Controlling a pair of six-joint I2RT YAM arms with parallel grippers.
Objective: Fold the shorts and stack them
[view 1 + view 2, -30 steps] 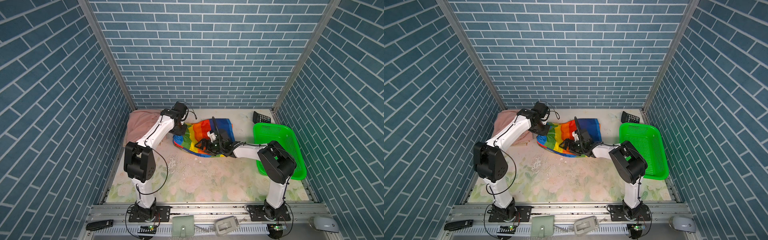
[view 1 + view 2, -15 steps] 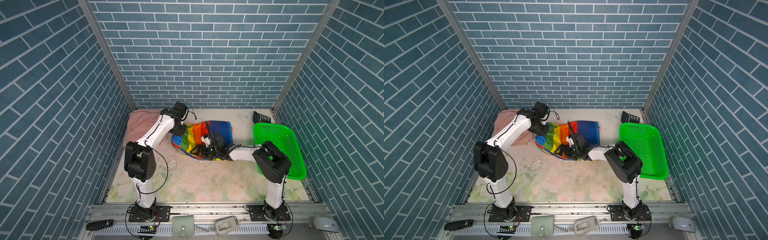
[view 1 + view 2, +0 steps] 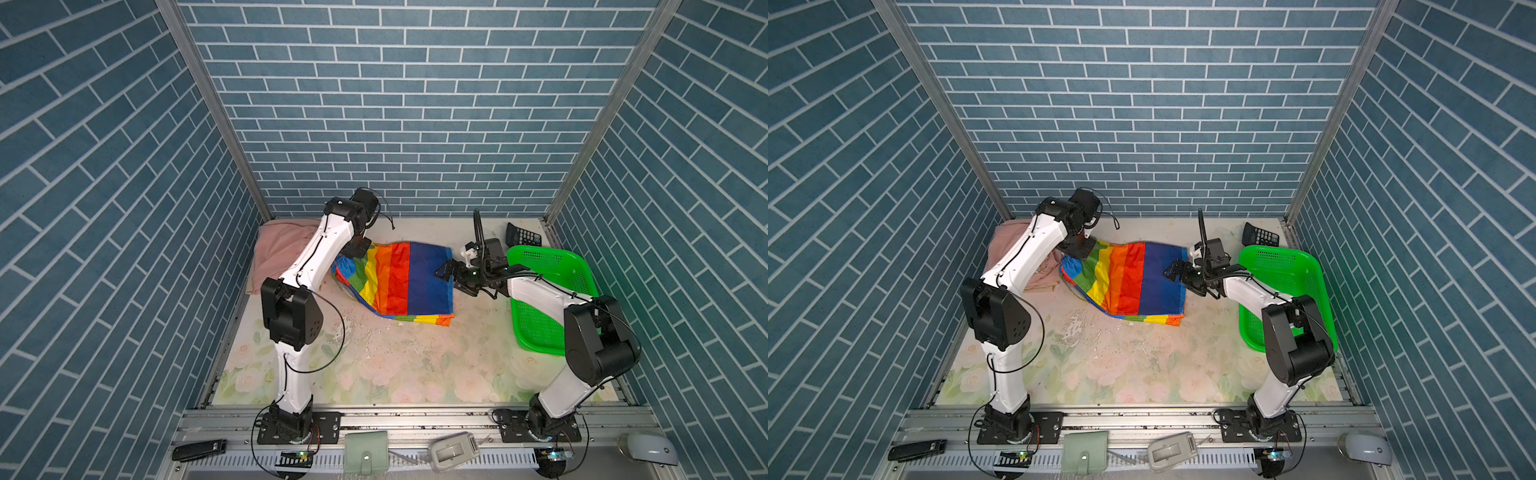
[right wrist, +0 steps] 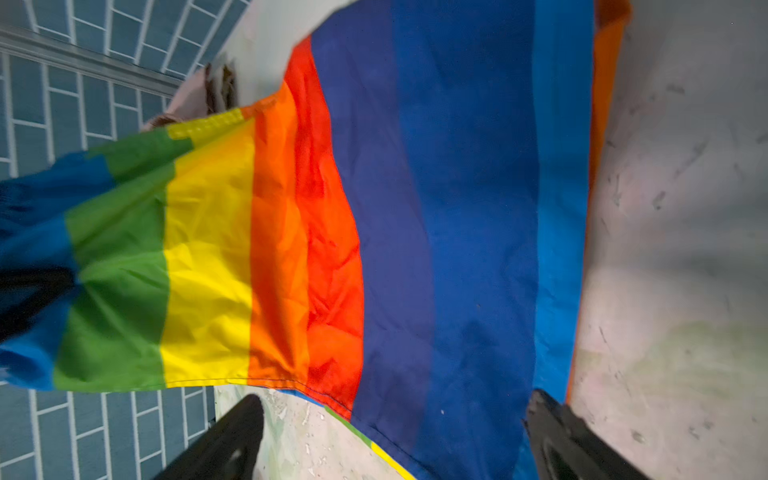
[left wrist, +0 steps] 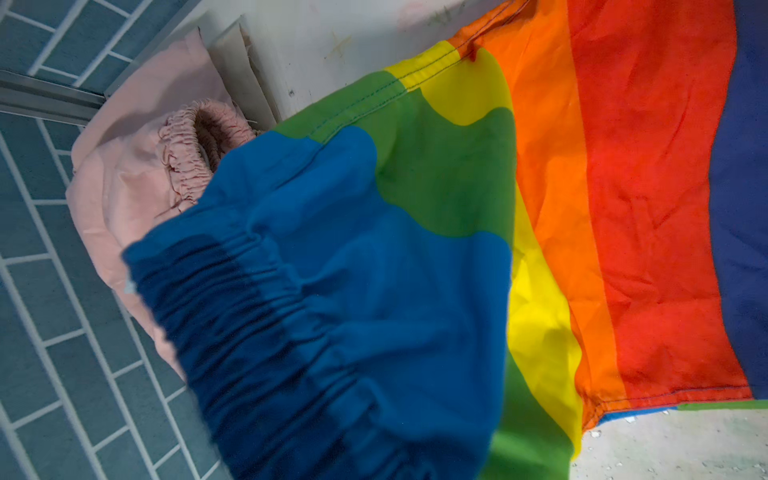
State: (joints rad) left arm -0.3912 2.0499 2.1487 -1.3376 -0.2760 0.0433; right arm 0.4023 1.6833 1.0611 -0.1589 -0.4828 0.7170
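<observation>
Rainbow shorts (image 3: 399, 282): at the rear middle of the table (image 3: 415, 365), stripes running front to back, with the blue panel toward the right. Most of the cloth lies flat, and a second layer shows along the front hem. The left end is raised off the surface and bunched.

My left gripper (image 3: 358, 249) sits at that raised end, at the rear left corner of the cloth. Its jaws are drawn narrow on the fabric. The left wrist view shows no fingers, only the gathered waistband (image 5: 291, 311) crowded close to the lens.

My right gripper (image 3: 449, 279) is low over the table at the right edge of the rainbow shorts, with the jaws spread wide. In the right wrist view both fingers (image 4: 232, 436) stand well apart, and the blue edge of the cloth lies between them — nothing is clamped.

Pink shorts (image 3: 278, 249): in the rear left corner, just beside the lifted end of the rainbow shorts and partly hidden behind my left arm.

Basket (image 3: 552, 257): along the right side of the table — my right arm crosses in front of its left wall. A calculator (image 3: 523, 237) lies behind it in the rear right corner.
</observation>
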